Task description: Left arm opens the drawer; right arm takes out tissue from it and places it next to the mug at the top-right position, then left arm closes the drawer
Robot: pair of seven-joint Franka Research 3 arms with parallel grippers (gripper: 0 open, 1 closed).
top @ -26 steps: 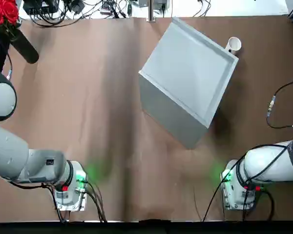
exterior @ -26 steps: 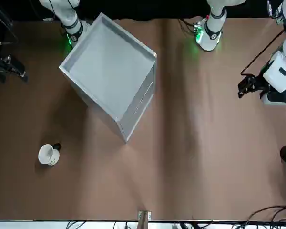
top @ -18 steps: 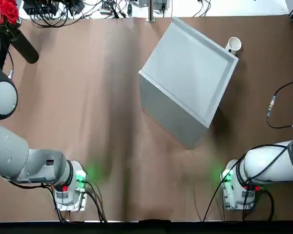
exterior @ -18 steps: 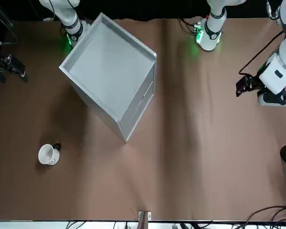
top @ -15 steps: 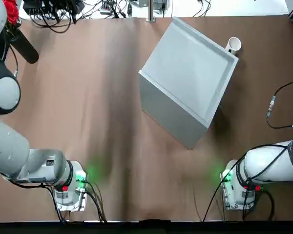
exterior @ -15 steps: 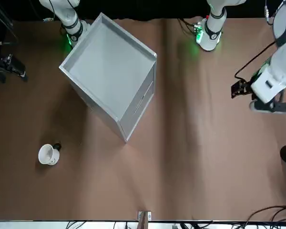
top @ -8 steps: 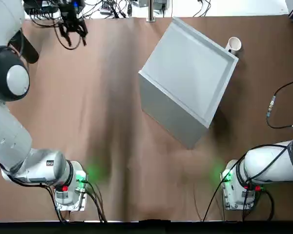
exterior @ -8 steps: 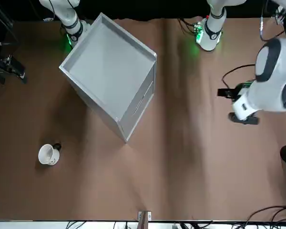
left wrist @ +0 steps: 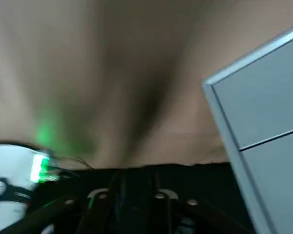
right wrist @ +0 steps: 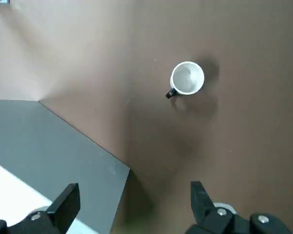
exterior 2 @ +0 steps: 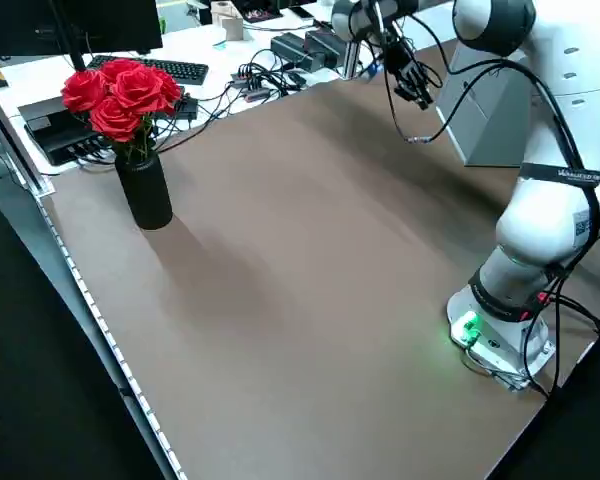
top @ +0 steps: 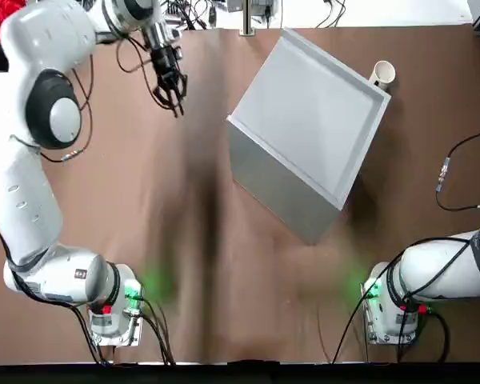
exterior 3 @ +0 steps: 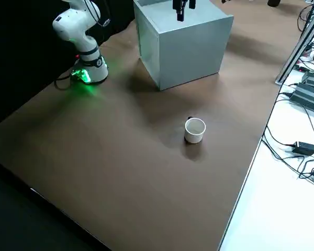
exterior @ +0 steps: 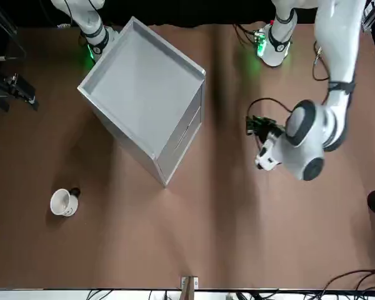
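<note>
- One large grey box-shaped cabinet (top: pixel 308 132) stands turned at an angle on the brown desk (top: pixel 184 240), toward the far right corner. Its flat top has a low raised rim.
- The cabinet's grey drawer front (exterior: pixel 186 131) sits flush and closed, with thin seams marking the panels. No tissue packet is visible.
- One small white cylindrical mug (top: pixel 382 74) with a little dark handle stands upright on the desk near the far right corner, just beside the cabinet's far corner but apart from it.
- The white jointed left arm (top: pixel 32 144) reaches across the desk toward the far edge. Its slim black gripper (top: pixel 173 90) hangs above bare desk, near the cabinet's left side and not touching it; I cannot tell whether the jaws are open or closed.
- The bulky white right arm (top: pixel 452 268) is folded near the desk's near right corner. Its black gripper (right wrist: pixel 132 204) hangs above the cabinet and mug with jaws spread wide, holding nothing.
- One black vase of red roses (exterior 2: pixel 130 130) stands at the desk's far left corner.
</note>
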